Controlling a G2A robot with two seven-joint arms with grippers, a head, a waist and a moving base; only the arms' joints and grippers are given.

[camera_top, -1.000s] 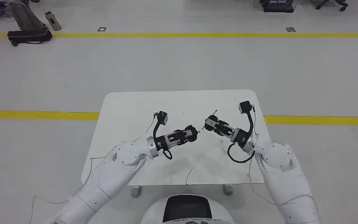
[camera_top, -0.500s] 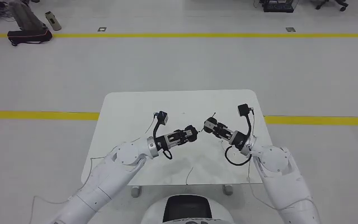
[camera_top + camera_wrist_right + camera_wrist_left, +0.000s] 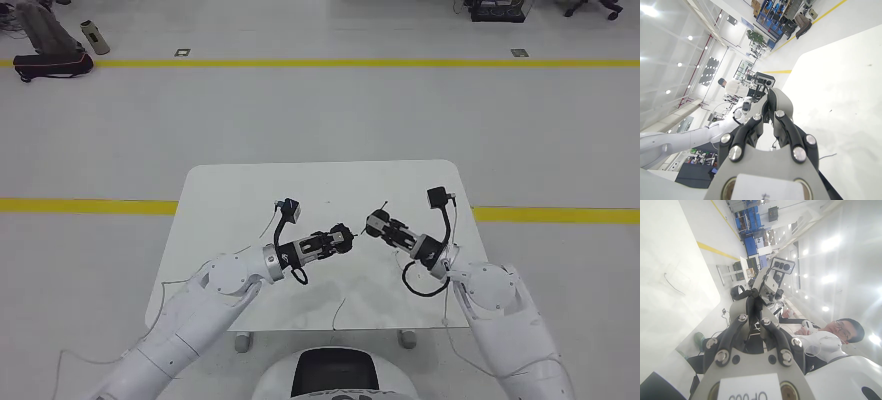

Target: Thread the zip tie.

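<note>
With your left tool [image 3: 349,236] and right tool [image 3: 368,220] both pinched shut above the desk [image 3: 250,190], the right gripping the zip tie [image 3: 383,205] (a thin dark sliver), bring them together slowly and squarely.

Top looks down, wrists close, table [image 3: 300,185] shared

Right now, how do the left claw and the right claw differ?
The left claw points toward the robot's right; the right claw points toward its left. The left claw hangs over the middle of the table; the right claw is nearer its right edge. Both look shut, above the table, tips nearly meeting.
</note>
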